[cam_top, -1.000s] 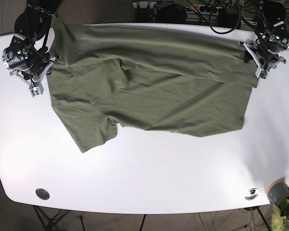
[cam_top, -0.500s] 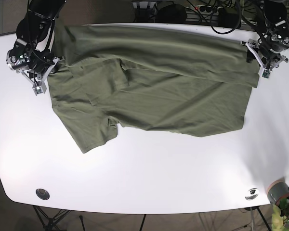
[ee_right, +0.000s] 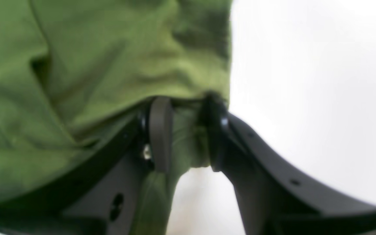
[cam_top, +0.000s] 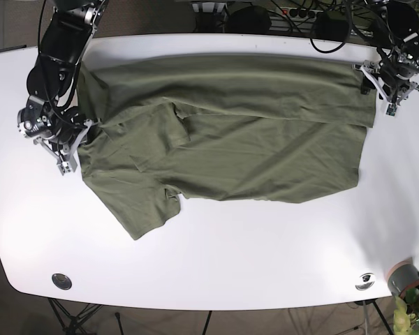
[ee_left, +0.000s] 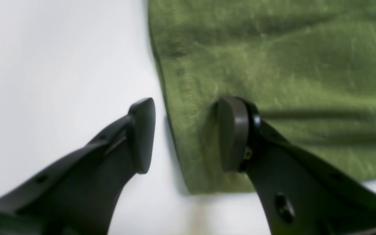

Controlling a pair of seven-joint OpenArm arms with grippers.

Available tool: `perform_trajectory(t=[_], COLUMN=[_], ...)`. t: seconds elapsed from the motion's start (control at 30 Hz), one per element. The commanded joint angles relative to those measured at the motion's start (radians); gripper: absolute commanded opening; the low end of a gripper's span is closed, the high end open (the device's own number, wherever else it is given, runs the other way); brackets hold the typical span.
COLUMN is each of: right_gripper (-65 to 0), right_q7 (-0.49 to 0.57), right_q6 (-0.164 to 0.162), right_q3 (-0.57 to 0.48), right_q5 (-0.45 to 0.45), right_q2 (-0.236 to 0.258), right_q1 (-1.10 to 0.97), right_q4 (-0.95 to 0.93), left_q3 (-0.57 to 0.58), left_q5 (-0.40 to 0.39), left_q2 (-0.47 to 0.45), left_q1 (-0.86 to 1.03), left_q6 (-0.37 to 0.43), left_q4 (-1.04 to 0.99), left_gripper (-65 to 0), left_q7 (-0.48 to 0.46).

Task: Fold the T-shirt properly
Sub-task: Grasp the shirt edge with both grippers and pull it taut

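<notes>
An olive-green T-shirt (cam_top: 230, 132) lies spread on the white table (cam_top: 216, 251), with one sleeve pointing to the front left. My right gripper (cam_top: 68, 155) is at the shirt's left edge. In the right wrist view it (ee_right: 186, 133) is shut on a bunched fold of the T-shirt (ee_right: 109, 49). My left gripper (cam_top: 378, 87) is at the shirt's right edge. In the left wrist view it (ee_left: 184, 133) is open and straddles the hem of the T-shirt (ee_left: 289, 65). One finger (ee_left: 140, 137) is over bare table, the other over the cloth.
Two round metal fittings (cam_top: 61, 280) (cam_top: 365, 280) sit near the table's front edge. A grey pot (cam_top: 405, 278) with a plant stands off the front right corner. Cables and gear (cam_top: 293, 14) lie behind the back edge.
My right gripper has moved toward the front edge, dragging the shirt's left side and sleeve with it. My left gripper has shifted slightly outward and toward the front, and the shirt's right edge has stayed put.
</notes>
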Motion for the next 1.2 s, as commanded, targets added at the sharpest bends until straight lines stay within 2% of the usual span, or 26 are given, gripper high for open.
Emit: perform_trajectory(t=[0.0,0.2,0.4,0.6,0.7,0.73,0.87,0.93,1.0,1.17], right_gripper=[-48.5,-48.5,-47.7,-46.3,-37.1,-30.8,-14.1,-9.7,-10.5,-19.5], right_q7=[-0.012,0.008,-0.151,-0.334,-0.401,-0.421,-0.421,-0.421,-0.421,-0.421], right_q6=[0.001,0.001,0.001,0.001,0.001,0.001,0.001,0.001,0.001,0.001], right_q3=[-0.025,-0.062,-0.019,0.036,0.058,0.079,0.159,0.187,0.197,0.213], right_q5=[-0.029,-0.019,0.007,0.126,0.213,0.267,0.386,0.434,0.466,0.479], right_q2=[0.018,0.039,0.059,0.056,0.053,0.041,0.01,0.007,0.006,-0.001], right_q1=[0.052,0.143,0.14,0.023,-0.044,-0.08,-0.164,-0.204,-0.239,-0.316], right_q4=[-0.07,-0.111,0.087,0.349,0.456,0.498,0.581,0.593,0.593,0.593], left_q3=[-0.002,-0.002,-0.003,-0.003,-0.003,-0.003,-0.003,-0.003,-0.003,-0.005], left_q5=[0.059,0.067,0.067,0.065,0.065,0.065,0.065,0.065,0.065,0.062], left_q2=[-0.007,-0.007,-0.009,-0.007,-0.004,-0.004,-0.004,-0.004,-0.004,-0.004], left_q1=[0.003,0.001,0.001,0.001,0.001,0.001,-0.023,-0.036,-0.037,-0.039], left_q6=[0.002,0.002,0.002,0.002,0.002,0.002,0.002,0.002,0.002,0.002], left_q4=[-0.005,-0.001,0.001,0.001,0.001,0.001,0.001,0.001,0.001,0.024], left_gripper=[-37.1,-37.1,-37.1,-37.1,-37.1,-37.1,-37.1,-37.1,-37.1,-37.1], left_q7=[0.013,0.013,0.013,0.013,0.013,0.013,0.013,0.015,0.015,0.016])
